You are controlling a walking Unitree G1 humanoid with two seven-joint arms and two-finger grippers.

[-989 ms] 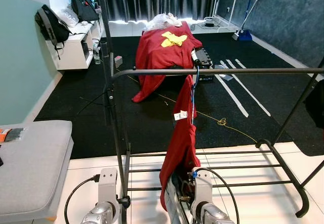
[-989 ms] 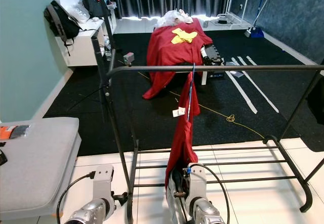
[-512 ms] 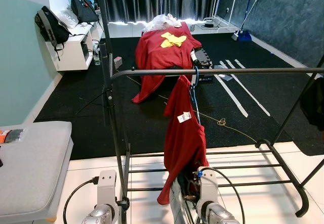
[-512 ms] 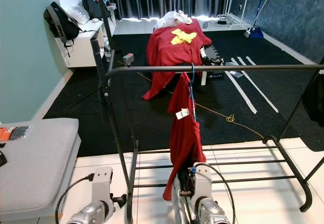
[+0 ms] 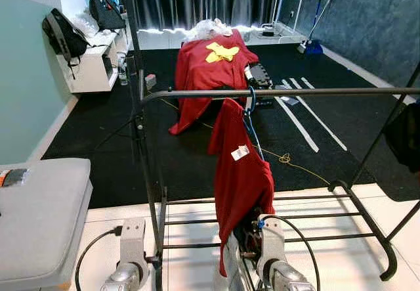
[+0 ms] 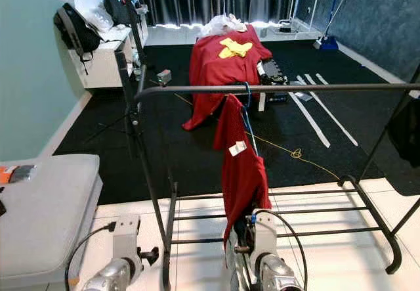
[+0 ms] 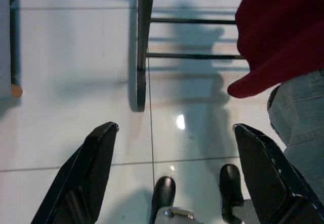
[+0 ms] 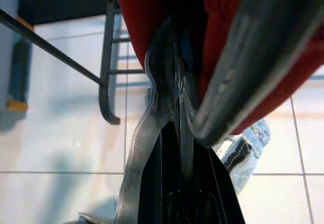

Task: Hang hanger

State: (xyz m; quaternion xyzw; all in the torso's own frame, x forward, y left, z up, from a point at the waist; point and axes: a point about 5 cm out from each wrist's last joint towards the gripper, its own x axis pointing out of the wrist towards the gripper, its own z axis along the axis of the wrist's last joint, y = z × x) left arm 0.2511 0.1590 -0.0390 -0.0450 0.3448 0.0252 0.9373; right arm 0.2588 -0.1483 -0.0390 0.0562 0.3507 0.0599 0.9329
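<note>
Blue hanger [image 5: 251, 117] hooked on rail [image 5: 315, 92], 12 o'clock; right gripper [image 8: 177, 148] pinches dark hanger with jeans [image 8: 152, 107] beneath red shirt [image 5: 239, 173]; left gripper [image 7: 174, 138] gapes empty. Release gently, avoid dragging hook off

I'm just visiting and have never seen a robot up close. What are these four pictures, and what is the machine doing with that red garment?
The two wide pictures come from a camera on a walking robot's head, looking down and forward. The silver shapes at the bottom are its two arms. The other two pictures come from small cameras on its wrists, looking along each claw's black fingers.

Before it stands a black clothes rack. A red shirt hangs from the rail on a blue hanger. The right claw is low, at the shirt's hem, pinching a dark hanger with what looks like denim cloth on it. The left claw is open above the white tiled floor, holding nothing.

Further back, a red cloth covers something, and a grey cushioned seat stands at the left.
</note>
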